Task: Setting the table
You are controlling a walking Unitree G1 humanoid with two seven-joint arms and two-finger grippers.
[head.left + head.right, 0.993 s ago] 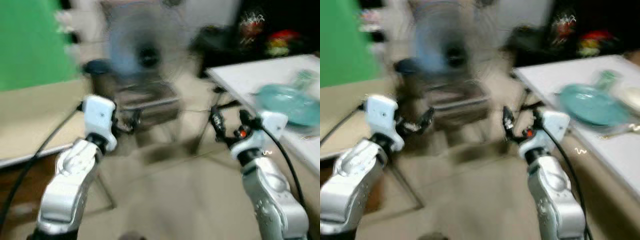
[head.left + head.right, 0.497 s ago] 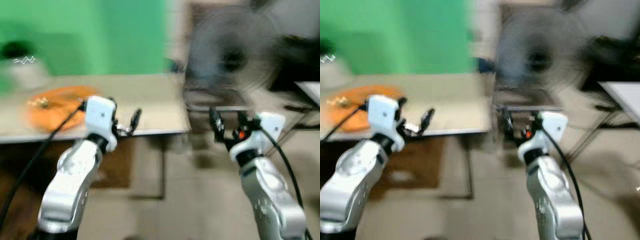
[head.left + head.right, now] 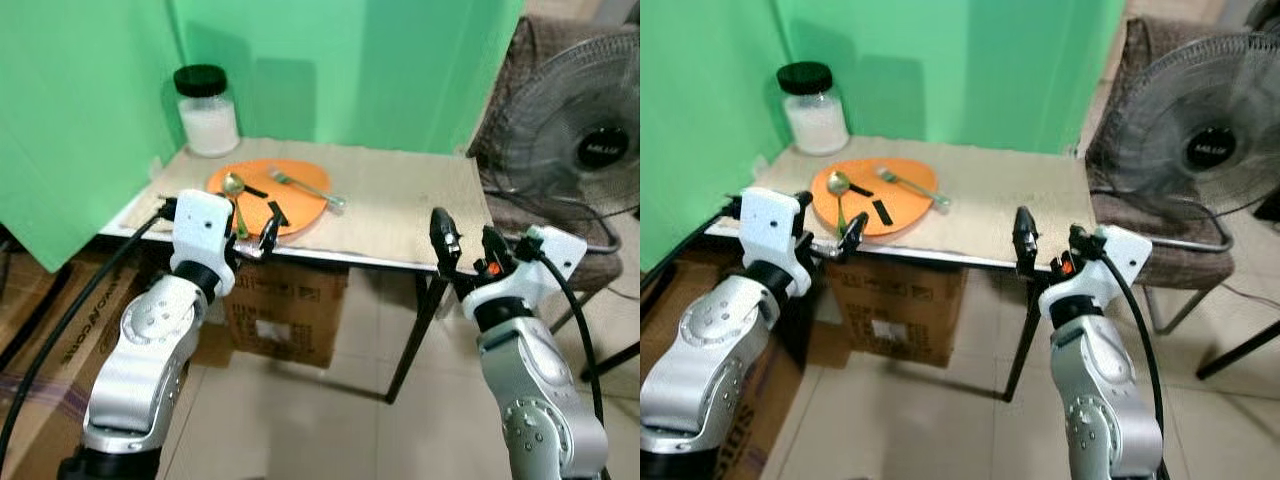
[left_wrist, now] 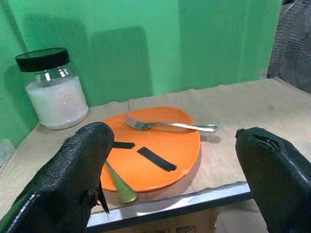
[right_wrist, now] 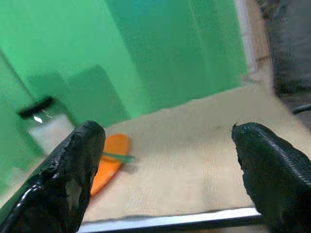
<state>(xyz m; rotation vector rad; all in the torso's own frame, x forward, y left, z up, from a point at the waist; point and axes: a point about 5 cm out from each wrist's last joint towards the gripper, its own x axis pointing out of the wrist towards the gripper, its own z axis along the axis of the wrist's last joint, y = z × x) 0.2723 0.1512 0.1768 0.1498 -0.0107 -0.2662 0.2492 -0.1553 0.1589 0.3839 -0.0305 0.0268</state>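
Head stereo pair looks forward and down; both wrist views face, low and near, the shared tabletop [image 3: 400, 205].

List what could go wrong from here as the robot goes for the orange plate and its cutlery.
1. The orange plate sits near the table's front edge; a push from the open left gripper could slide it.
2. The fork lies loose with its handle over the plate rim, and the spoon is loose too; tilting the plate may spill both.
3. The jar stands close behind the plate; an overreach might knock it.

Open right pincer [image 5: 167, 170] faces table [image 5: 194, 165], orange plate [image 5: 109, 162].
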